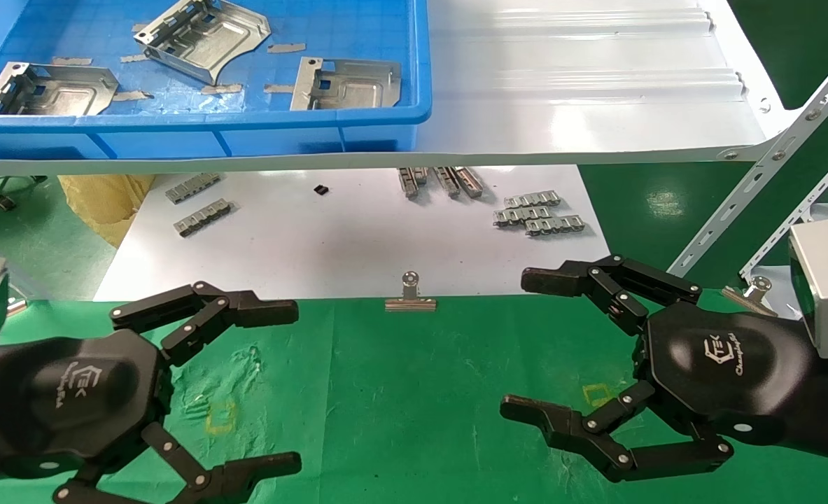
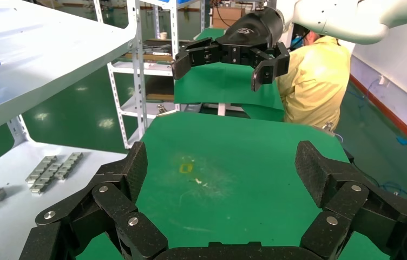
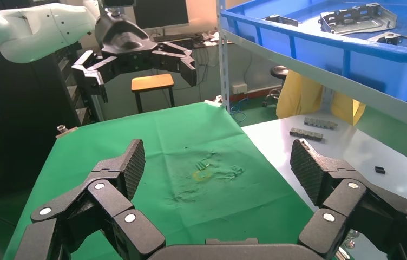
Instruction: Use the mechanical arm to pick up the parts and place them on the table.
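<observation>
- So here's where we're at: both of our claws are held high over the green table [image 1: 414,392], and neither one has anything in it.
- Left gripper [image 1: 295,381] is spread wide, empty. Right gripper [image 1: 525,343] same deal, fingers wide apart with only green cloth between them.
- The parts are all up in the blue bin [image 1: 386,129] on the white shelf [image 1: 595,84], ahead of and above both claws. We count three: one at the bin's left end [image 1: 50,87], one in the middle toward the back [image 1: 204,35], one on the right [image 1: 347,82].
- The right-hand plate lies with its long axis running left to right, folded slotted edge on its left end. It sits nearer the left claw, though we'd guess either arm could go for it; the other two are clearly nearer the left arm.
- Other stuff on the lower white sheet [image 1: 358,238]: clusters of small ridged strips [image 1: 539,212] and one binder clip [image 1: 410,294] right at the cloth's edge, plus another clip [image 1: 753,290] by the right wrist. No plates on the table yet.
</observation>
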`<state>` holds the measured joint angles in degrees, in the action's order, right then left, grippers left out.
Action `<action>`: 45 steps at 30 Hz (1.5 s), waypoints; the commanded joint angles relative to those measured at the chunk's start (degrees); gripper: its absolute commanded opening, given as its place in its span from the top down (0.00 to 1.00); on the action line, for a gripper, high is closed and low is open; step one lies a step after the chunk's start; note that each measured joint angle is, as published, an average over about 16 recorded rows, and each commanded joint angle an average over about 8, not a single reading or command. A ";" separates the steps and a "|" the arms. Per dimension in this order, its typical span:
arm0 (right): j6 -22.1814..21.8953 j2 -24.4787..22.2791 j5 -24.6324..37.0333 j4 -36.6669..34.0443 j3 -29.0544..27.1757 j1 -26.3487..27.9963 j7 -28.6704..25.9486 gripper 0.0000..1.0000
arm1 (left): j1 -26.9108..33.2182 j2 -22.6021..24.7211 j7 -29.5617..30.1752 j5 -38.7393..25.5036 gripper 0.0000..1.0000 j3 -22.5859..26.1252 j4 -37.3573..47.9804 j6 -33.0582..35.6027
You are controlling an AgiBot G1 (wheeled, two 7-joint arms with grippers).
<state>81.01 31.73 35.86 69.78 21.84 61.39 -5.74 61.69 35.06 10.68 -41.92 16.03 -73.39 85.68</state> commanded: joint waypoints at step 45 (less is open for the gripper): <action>0.00 0.00 0.00 0.00 0.00 0.00 0.00 1.00 | 22.98 7.49 1.95 -10.38 0.00 2.73 13.96 -6.46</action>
<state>81.01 31.73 35.86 69.78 21.84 61.39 -5.74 84.74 42.90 11.89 -53.33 19.37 -57.74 78.93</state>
